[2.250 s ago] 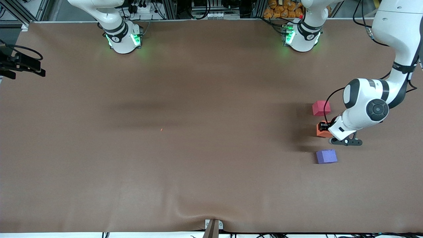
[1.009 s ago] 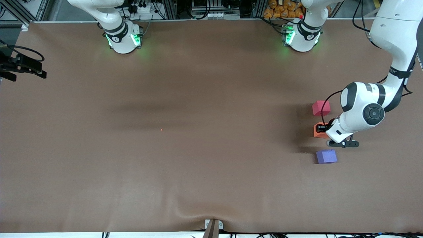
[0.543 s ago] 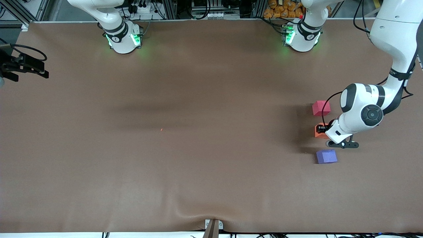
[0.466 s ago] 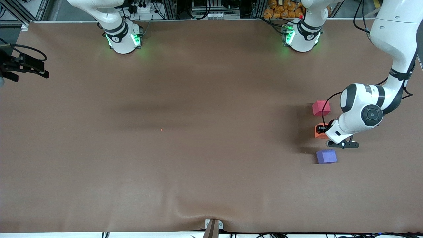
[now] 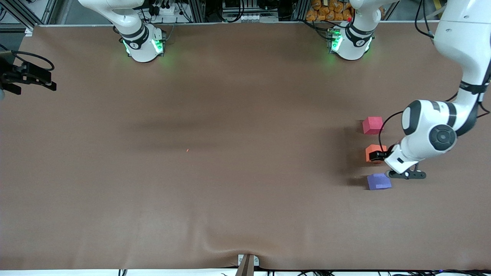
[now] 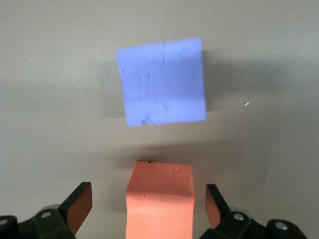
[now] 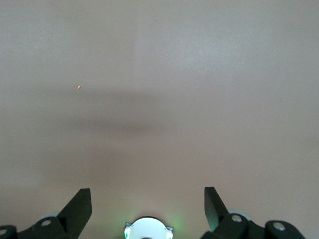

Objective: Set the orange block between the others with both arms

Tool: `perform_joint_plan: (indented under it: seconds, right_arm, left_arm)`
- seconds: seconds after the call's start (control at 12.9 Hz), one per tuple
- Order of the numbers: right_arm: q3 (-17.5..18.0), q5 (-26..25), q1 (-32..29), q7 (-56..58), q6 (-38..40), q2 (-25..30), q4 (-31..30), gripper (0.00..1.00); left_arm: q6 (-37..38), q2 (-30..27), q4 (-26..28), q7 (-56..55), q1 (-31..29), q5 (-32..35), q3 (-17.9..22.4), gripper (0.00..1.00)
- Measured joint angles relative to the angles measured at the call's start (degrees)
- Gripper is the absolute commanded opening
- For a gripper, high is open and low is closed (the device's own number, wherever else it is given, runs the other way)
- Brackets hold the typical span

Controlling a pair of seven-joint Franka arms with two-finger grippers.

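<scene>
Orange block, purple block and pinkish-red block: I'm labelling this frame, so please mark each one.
orange block (image 5: 373, 152), front view, on its top face.
purple block (image 5: 378, 181), front view, on its top face.
pinkish-red block (image 5: 372, 124), front view, on its top face.

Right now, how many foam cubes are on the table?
3, in a row toward the left arm's end. The pinkish-red cube lies farthest from the front camera, the orange block in the middle, the purple-blue cube nearest. None appears hidden.
</scene>
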State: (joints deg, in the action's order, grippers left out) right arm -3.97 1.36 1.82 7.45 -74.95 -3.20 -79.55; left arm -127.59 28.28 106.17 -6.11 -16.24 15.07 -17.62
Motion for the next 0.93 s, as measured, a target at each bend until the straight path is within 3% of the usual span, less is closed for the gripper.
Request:
perform_joint_plan:
  seconds: [0.23, 0.47, 0.93]
  right_arm:
    - [0.0, 0.0, 0.0, 0.0, 0.0, 0.0, 0.1, 1.00]
    - [0.0, 0.0, 0.0, 0.0, 0.0, 0.0, 0.1, 1.00]
    - [-0.3, 0.0, 0.0, 0.0, 0.4, 0.0, 0.2, 1.00]
  left_arm:
    - [17.6, -2.1, -12.8, -0.3, 0.4, 0.0, -4.5, 1.00]
    - [25.2, -7.5, -22.4, -0.2, 0.4, 0.0, -5.5, 1.00]
    - [37.7, -22.5, -24.5, 0.0, 0.7, -8.6, -6.4, 1.00]
